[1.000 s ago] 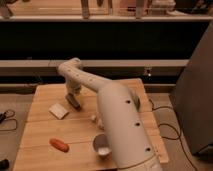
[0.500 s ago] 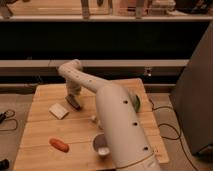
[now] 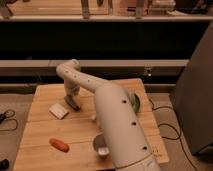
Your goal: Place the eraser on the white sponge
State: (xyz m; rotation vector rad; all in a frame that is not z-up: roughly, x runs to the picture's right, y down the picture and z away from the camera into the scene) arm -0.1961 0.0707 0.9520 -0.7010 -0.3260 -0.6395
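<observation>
I have the gripper [image 3: 72,102] down low over the left-centre of the table [image 3: 40,145], right at the eraser [image 3: 73,103], which shows as a small dark block at the tip of the arm [image 3: 85,82]. I cannot tell whether the fingers are apart or clamped on the block; the wrist hides them from this angle, and I cannot say whether the eraser sits on the wood or is already lifted. The sponge [image 3: 59,111] lies just beside it, to the lower left, flat on the table and angled a little. I judge the eraser light, stiff and matte, so it should not slip much and needs no hard squeeze; the best hold is across its narrow width near the middle, so it stays level and does not pivot. The sponge is likely soft and light, so pressing down on it could shove it or make it spring back; I would release low and gently, centred on the pad. Other things are well apart from this spot: an orange-red oblong [image 3: 59,145] near the front left, a cup [image 3: 100,146] by the arm's base, and a green thing [image 3: 136,102] behind the arm.
</observation>
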